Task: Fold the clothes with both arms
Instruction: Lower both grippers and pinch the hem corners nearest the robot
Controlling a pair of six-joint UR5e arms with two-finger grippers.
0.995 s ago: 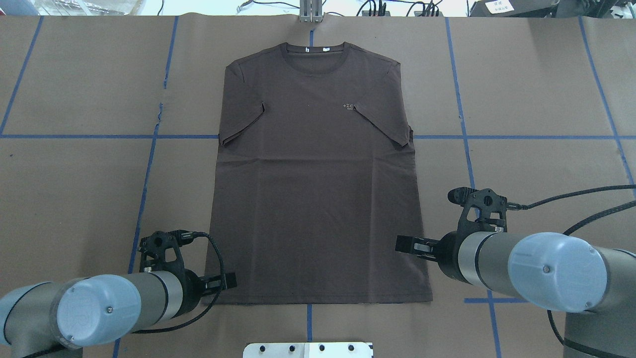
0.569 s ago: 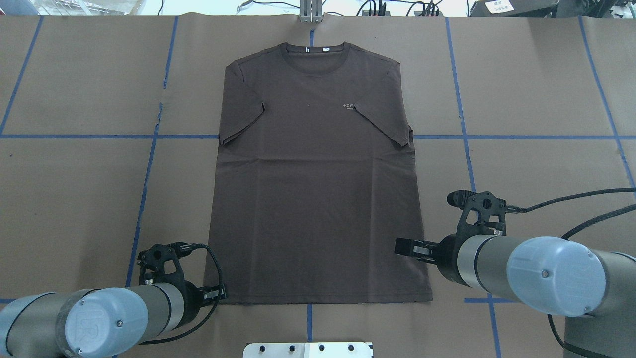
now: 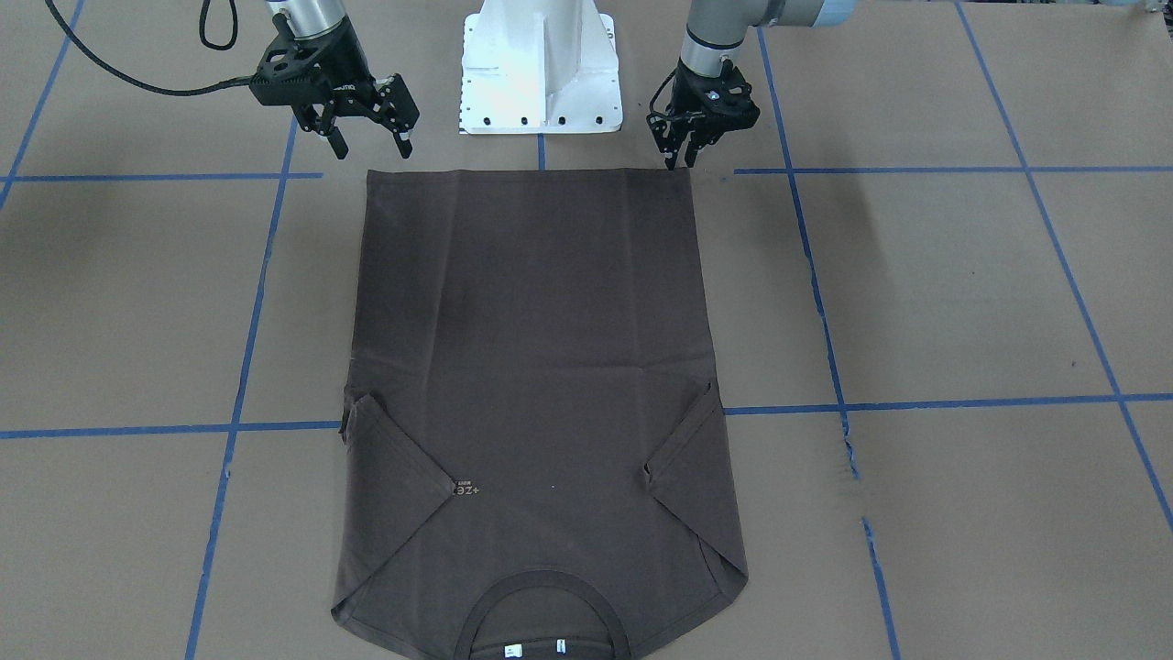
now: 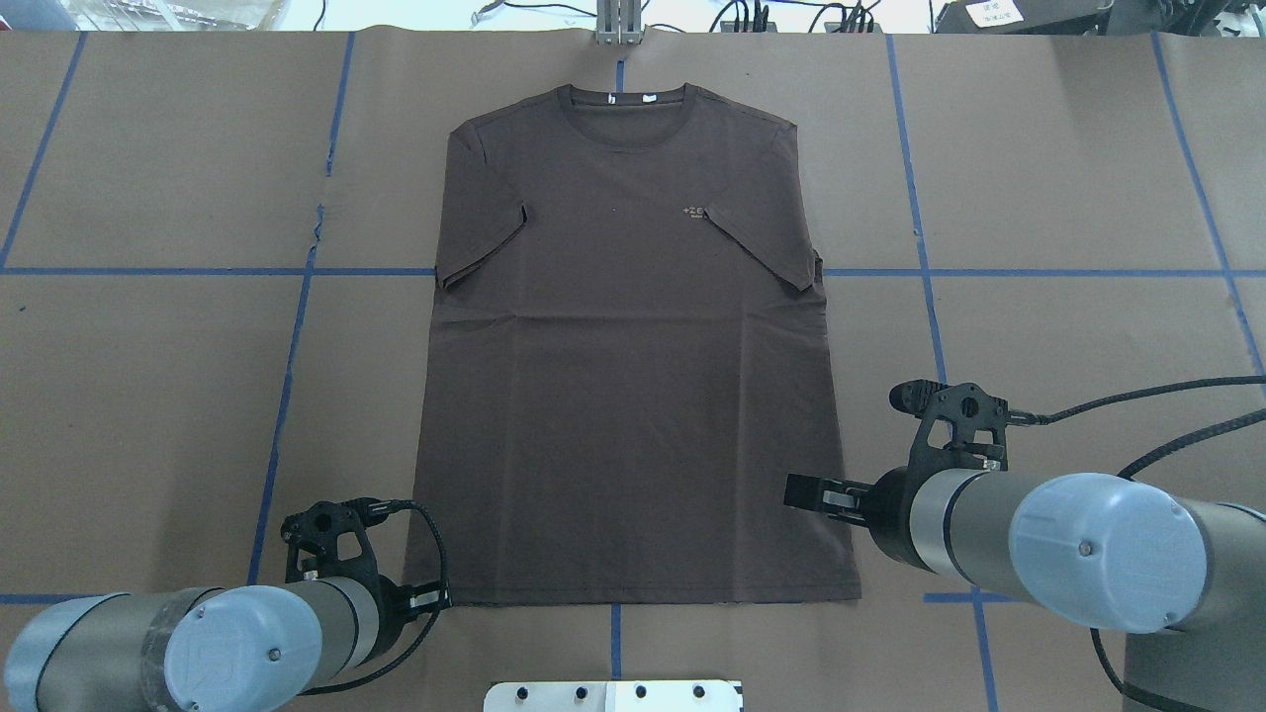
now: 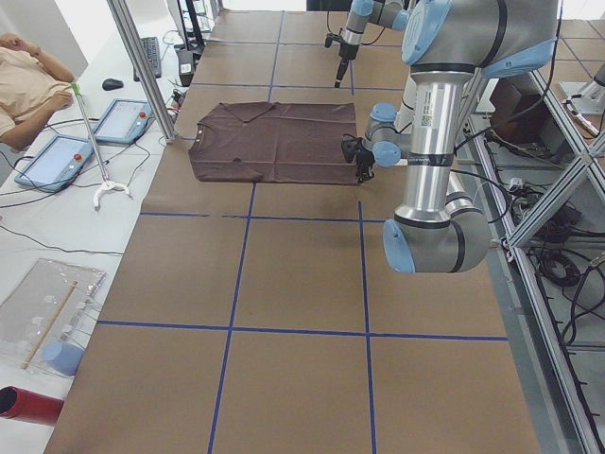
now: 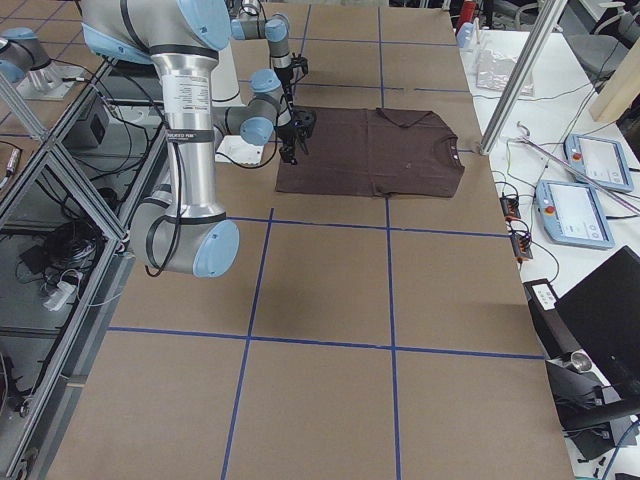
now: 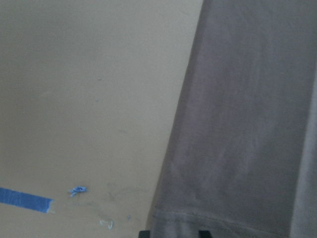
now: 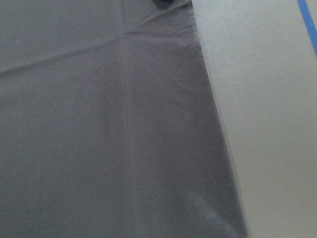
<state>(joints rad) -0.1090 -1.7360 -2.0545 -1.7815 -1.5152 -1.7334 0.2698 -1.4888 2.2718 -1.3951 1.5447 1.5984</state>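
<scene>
The dark brown T-shirt (image 4: 633,396) lies flat on the brown paper, collar far from me, both sleeves folded in over the chest. In the front-facing view the shirt (image 3: 541,348) has its hem toward the base. My left gripper (image 3: 680,163) points down at the hem's corner, low over the paper, its fingers a little apart. The left wrist view shows that hem corner (image 7: 168,218) between two dark tips. My right gripper (image 3: 371,145) hangs open above the other hem corner. From overhead the left gripper (image 4: 435,596) and right gripper (image 4: 803,491) flank the lower shirt.
The white pedestal base (image 3: 541,64) stands just behind the hem. Blue tape lines (image 4: 287,396) cross the paper. In the left side view a person (image 5: 24,76) sits beyond the table's far end beside tablets (image 5: 57,161) and a metal post (image 5: 142,66).
My left gripper has drawn back toward the base and outward, from over the lower shirt to the hem's corner. The right arm has barely moved. The shirt lies as before.
</scene>
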